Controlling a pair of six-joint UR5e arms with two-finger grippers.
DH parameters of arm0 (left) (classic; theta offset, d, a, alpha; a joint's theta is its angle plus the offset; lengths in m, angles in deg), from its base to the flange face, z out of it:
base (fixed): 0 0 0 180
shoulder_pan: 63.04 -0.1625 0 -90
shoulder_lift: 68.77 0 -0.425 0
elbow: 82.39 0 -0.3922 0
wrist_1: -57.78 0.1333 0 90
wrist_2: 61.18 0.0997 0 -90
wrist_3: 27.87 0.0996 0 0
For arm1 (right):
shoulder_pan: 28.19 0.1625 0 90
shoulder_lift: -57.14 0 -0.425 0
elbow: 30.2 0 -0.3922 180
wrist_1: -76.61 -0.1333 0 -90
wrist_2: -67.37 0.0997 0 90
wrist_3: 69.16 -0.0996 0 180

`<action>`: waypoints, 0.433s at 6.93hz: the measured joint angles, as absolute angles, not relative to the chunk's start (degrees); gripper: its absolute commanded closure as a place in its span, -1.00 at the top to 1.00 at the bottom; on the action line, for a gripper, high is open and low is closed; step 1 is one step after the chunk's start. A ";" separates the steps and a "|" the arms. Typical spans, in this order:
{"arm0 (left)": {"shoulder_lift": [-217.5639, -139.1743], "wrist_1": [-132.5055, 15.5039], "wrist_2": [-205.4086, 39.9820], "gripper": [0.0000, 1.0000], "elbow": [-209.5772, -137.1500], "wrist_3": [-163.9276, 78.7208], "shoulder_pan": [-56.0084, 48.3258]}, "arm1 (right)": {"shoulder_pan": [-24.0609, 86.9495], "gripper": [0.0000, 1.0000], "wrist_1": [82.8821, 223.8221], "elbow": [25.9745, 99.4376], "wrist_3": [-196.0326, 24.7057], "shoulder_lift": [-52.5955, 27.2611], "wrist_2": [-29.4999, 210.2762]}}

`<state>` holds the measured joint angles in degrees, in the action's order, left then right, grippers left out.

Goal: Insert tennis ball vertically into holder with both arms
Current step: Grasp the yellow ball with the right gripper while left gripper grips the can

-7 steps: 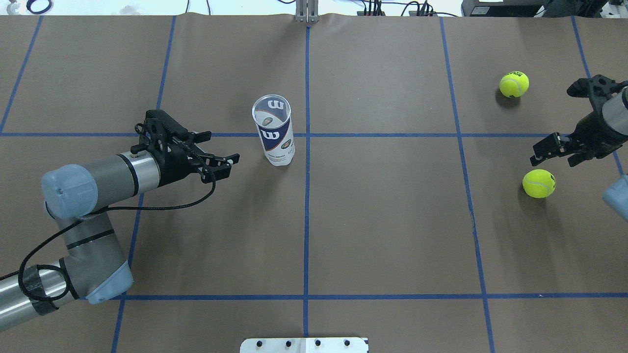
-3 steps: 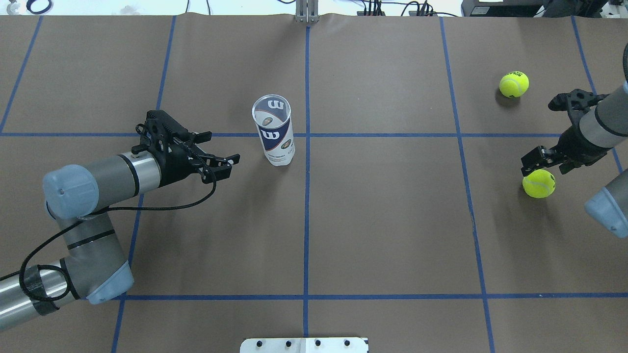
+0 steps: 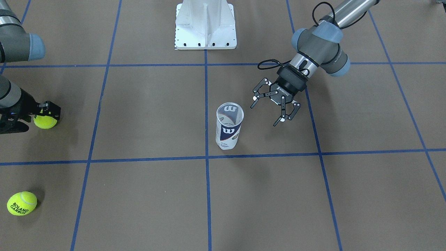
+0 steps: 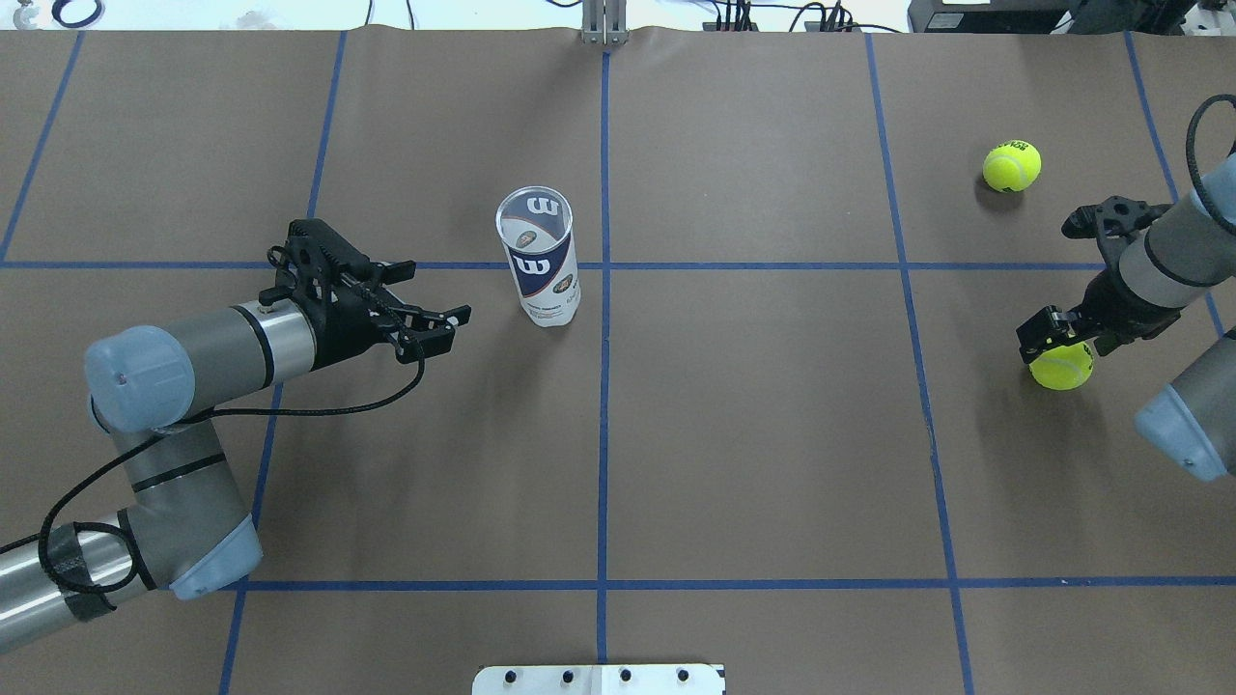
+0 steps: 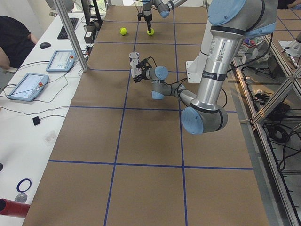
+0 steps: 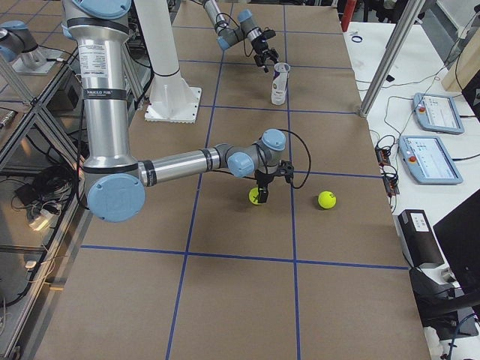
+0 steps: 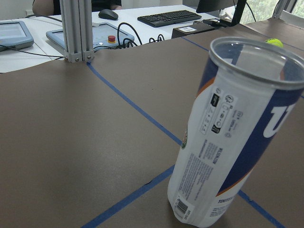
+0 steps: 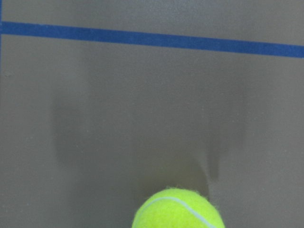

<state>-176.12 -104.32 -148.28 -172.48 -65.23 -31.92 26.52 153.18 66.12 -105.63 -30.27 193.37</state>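
The holder (image 4: 538, 256) is a clear can with a navy-and-white label. It stands upright and empty near the table's middle, and fills the right half of the left wrist view (image 7: 232, 137). My left gripper (image 4: 435, 301) is open and empty, just to the holder's left and pointing at it, not touching. A tennis ball (image 4: 1062, 372) lies at the right. My right gripper (image 4: 1062, 338) is open and low over this ball, a finger on either side in the front view (image 3: 33, 118). The ball shows at the bottom of the right wrist view (image 8: 178, 211).
A second tennis ball (image 4: 1012, 166) lies farther back at the right, also seen in the front view (image 3: 21, 203). The white pedestal base (image 3: 205, 24) stands at the robot's side of the table. Blue tape lines cross the brown table.
My right gripper has moved left and down, from beside the near ball to right over it. The left arm and the holder have not visibly moved.
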 measured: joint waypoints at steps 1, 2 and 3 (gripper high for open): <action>-176.15 -104.43 -148.28 0.97 -172.43 -65.12 -31.92 | 26.09 -0.37 153.17 65.90 -105.65 -30.25 192.64; -176.23 -104.51 -148.28 0.97 -172.41 -65.13 -31.92 | 25.78 -0.99 153.14 65.86 -105.57 -30.21 191.78; -176.33 -104.54 -148.28 0.97 -172.41 -65.21 -31.92 | 25.66 -1.00 153.03 66.08 -105.39 -30.21 191.38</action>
